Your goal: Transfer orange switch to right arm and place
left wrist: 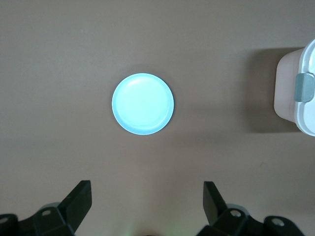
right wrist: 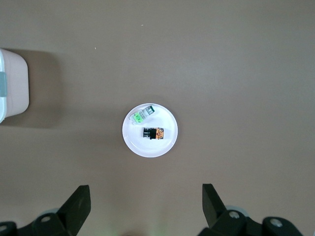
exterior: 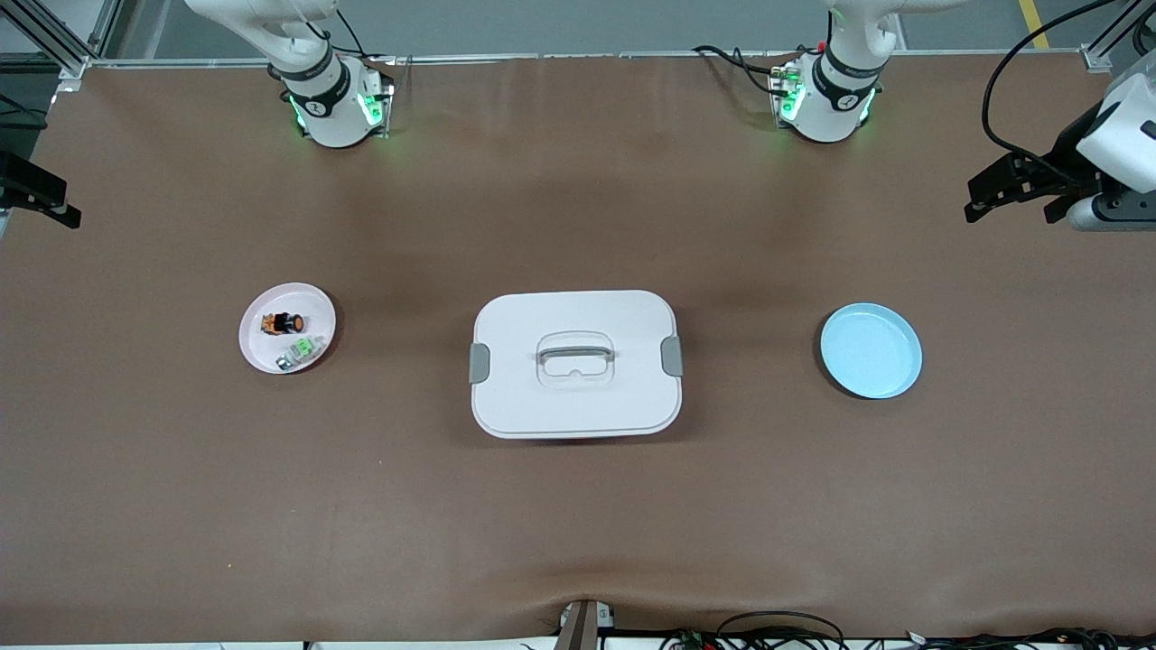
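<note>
The orange switch (exterior: 283, 322) lies on its side on a small pale pink plate (exterior: 251, 343) toward the right arm's end of the table. It also shows in the right wrist view (right wrist: 154, 132) on that plate (right wrist: 147, 150). My right gripper (right wrist: 146, 192) hangs open and empty high above the table near this plate, and shows at the front view's edge (exterior: 45, 199). My left gripper (left wrist: 147, 189) is open and empty, high above the table near the blue plate (left wrist: 142, 103), and shows at the other edge of the front view (exterior: 1011, 200).
A small green-and-silver part (exterior: 302, 350) lies on the pink plate beside the switch, nearer to the front camera. A white lidded box (exterior: 575, 397) with grey clips stands mid-table. An empty blue plate (exterior: 871, 350) sits toward the left arm's end.
</note>
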Controlling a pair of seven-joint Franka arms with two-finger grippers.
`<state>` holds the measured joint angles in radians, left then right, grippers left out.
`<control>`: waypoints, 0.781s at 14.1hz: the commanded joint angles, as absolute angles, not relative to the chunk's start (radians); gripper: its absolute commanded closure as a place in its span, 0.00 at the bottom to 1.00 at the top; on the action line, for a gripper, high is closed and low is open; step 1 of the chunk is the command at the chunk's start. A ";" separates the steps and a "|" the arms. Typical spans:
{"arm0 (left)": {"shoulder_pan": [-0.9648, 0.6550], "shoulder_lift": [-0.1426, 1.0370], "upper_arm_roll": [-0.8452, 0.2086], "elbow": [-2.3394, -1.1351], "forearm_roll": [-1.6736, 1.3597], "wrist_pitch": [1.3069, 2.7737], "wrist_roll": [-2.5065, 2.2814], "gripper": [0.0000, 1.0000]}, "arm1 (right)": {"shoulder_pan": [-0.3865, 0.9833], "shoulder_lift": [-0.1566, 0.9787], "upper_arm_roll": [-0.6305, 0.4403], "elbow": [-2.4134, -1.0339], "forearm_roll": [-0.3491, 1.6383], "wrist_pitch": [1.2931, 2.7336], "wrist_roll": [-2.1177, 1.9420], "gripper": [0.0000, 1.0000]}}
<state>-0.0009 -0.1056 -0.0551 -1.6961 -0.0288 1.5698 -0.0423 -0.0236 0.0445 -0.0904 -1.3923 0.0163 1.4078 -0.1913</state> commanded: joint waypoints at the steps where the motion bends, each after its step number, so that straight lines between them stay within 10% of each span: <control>1: 0.003 -0.098 -0.058 -1.672 -0.034 1.546 -0.028 0.00 | -0.006 0.023 -0.097 -1.387 0.023 1.385 -0.063 0.00; 11: 0.008 -0.098 -0.058 -1.677 -0.034 1.545 -0.041 0.00 | -0.015 0.018 -0.098 -1.388 0.075 1.374 -0.032 0.00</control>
